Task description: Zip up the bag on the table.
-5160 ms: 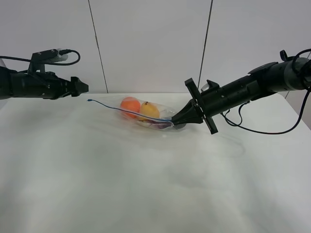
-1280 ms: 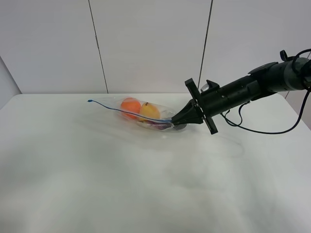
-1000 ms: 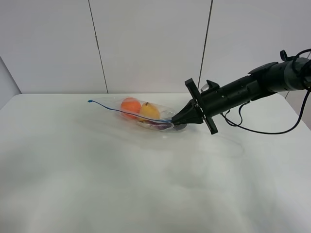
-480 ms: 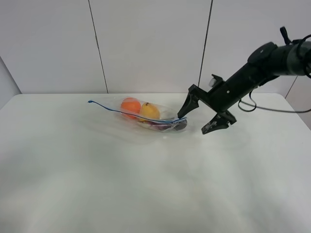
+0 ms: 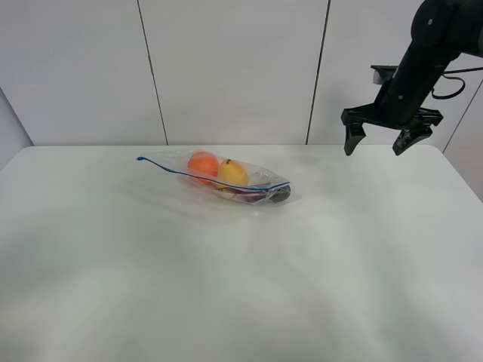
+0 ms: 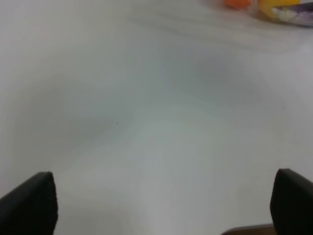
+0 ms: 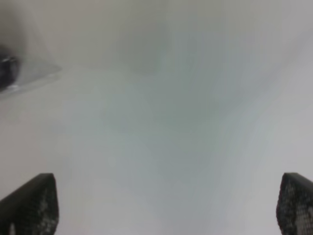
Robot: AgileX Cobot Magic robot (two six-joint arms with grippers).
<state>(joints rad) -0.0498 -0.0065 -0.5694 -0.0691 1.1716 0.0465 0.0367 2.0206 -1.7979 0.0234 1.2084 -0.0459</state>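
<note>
The bag (image 5: 226, 179) is lying on the table (image 5: 241, 286) left of centre, its blue seal strip (image 5: 198, 176) possibly sitting unpressed somewhere — fruit weight could be popping it apart. The right gripper (image 5: 383, 136) is hanging upper right, spread wide, gripping nothing; the left gripper (image 6: 161, 205) is gaping too, touching nothing.

No readable text

No lettering, labels, brands, numbers or signs legible in any view; wrist views are blurry.

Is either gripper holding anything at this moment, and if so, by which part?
Nothing is held. The right gripper hangs open above the table, clear of the bag; the left gripper is open and empty too.
</note>
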